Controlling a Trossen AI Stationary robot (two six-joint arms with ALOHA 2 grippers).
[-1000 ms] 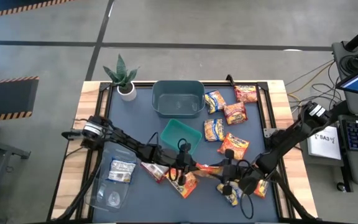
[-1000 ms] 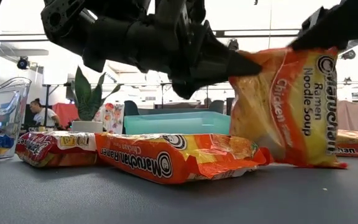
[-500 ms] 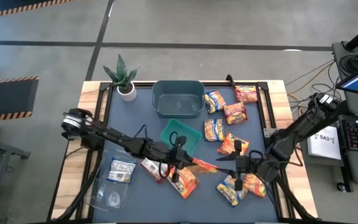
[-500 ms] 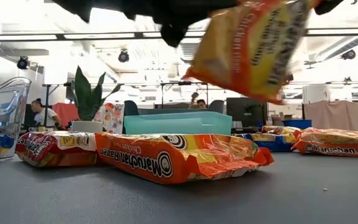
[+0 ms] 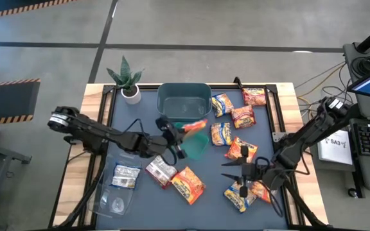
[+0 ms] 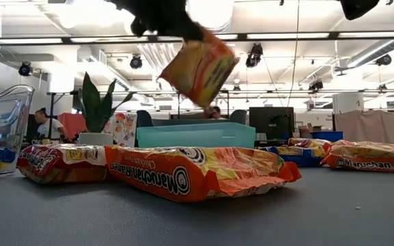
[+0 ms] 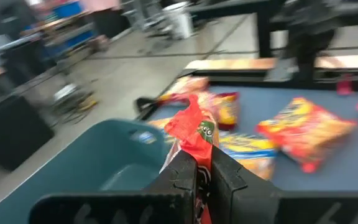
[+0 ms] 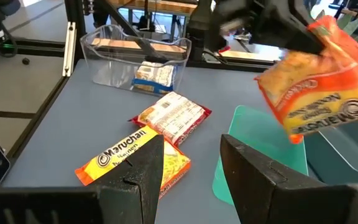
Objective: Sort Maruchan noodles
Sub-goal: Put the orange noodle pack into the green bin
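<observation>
An orange Maruchan noodle packet [image 5: 195,126] hangs high over the green tray [image 5: 196,146], just near of the grey-teal tub [image 5: 184,101]. My left gripper [image 5: 180,130] is shut on it. The low view shows this packet [image 6: 198,67] tilted in the air. My right gripper [image 5: 234,169] stands open toward the near right with nothing between its fingers [image 8: 135,171]. Another orange packet [image 5: 187,185] and a dark red-and-white one [image 5: 161,171] lie flat on the mat. Several more packets [image 5: 241,151] lie at the right. My left gripper pinches the packet's crimped red end edge [image 7: 190,132] between its two fingers [image 7: 182,177]. The fingers come about level from the table's left. The packet sticks out past the fingertips, tilted, and is lifted clear of the tray and table.
A clear tub [image 5: 119,186] at the near left holds a yellow-and-blue packet [image 5: 125,175]. A potted plant [image 5: 128,80] stands at the far left corner. Two packets [image 5: 236,197] lie under my right arm. A person sits in the room beyond the table [image 6: 44,123].
My left gripper has risen and drawn back toward the table's far left with the orange packet, swinging round to point more toward the far side. The packet, then standing on its lower edge on the table, now hangs high over the green tray. My right gripper has risen a little.
</observation>
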